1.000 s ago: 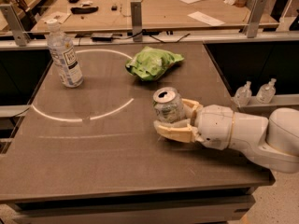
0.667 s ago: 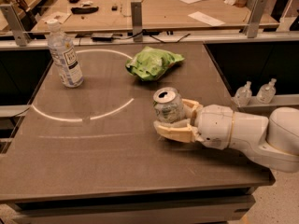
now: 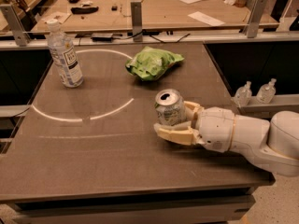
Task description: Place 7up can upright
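Observation:
The 7up can (image 3: 169, 107) is a small silver can with green markings and an open pull-tab top. It stands upright on the dark table (image 3: 93, 143), right of centre. My gripper (image 3: 174, 119) reaches in from the right on a white arm (image 3: 243, 136). Its cream fingers (image 3: 175, 134) sit on either side of the can, one in front and one behind, opening around its lower part.
A clear plastic bottle (image 3: 64, 54) with a white label stands at the far left. A green chip bag (image 3: 152, 62) lies at the far middle of the table. A white curved line (image 3: 84, 118) marks the tabletop. Two small bottles (image 3: 254, 93) sit on a shelf to the right, beyond the table's edge.

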Robot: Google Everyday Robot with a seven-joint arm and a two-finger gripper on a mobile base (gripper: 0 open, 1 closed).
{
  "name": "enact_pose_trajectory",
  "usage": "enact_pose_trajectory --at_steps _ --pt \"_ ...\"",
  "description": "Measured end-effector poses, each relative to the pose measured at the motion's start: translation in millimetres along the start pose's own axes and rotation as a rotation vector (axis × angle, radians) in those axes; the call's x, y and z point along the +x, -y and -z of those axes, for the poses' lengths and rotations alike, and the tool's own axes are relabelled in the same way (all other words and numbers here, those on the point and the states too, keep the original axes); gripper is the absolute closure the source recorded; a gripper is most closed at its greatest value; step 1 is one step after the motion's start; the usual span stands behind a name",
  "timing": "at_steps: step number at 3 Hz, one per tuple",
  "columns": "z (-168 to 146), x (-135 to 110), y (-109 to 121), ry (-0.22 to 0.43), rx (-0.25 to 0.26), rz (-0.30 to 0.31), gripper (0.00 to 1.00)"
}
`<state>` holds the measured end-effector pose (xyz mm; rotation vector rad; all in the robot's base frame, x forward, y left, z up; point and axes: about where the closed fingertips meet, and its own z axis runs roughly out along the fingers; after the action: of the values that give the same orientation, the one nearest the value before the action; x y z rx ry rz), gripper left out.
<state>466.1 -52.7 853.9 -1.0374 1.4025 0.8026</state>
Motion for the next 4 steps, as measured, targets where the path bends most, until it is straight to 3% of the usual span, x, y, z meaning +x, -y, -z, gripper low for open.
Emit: enact_pose_trajectory --at_steps 1,2,4 --pt "0 -2 0 0.000 0.000 0.000 0.14" --pt "8 4 -6 0.008 0.023 0.001 0.00" --pt "37 9 -5 -0.013 0.047 0.013 0.00"
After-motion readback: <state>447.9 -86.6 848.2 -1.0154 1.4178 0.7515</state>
